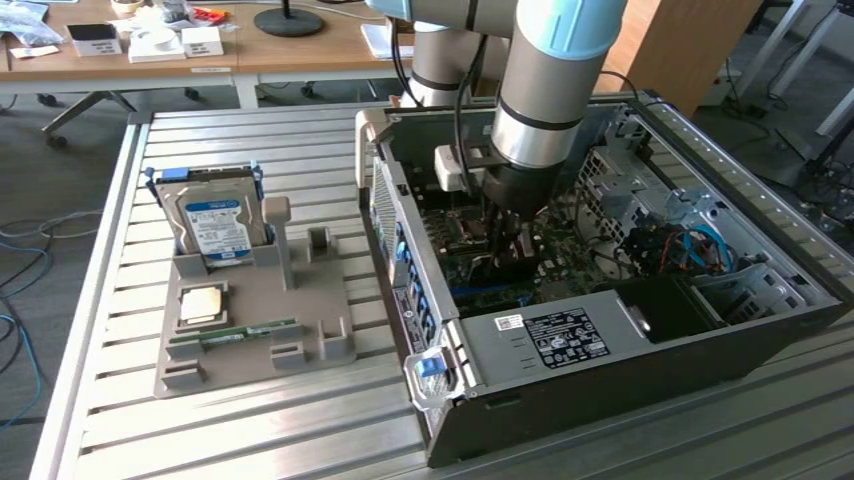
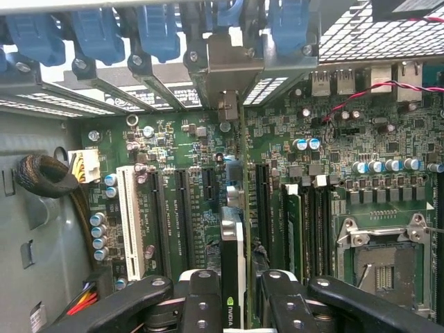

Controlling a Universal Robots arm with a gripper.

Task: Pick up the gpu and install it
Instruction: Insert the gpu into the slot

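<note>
On the slatted worktop (image 1: 240, 420) the open computer case (image 1: 747, 320) is entered from above by the arm, and over its green motherboard (image 2: 180, 194) the gpu (image 2: 232, 260) is held edge-down, clamped between the closed fingers of the tool (image 2: 233, 305).

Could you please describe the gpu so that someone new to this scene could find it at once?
Look inside the open computer case, over the green motherboard. The gpu is the thin dark card held edge-on between the end effector fingers, standing upright over the expansion slots, unlike the white slot beside it.
</note>
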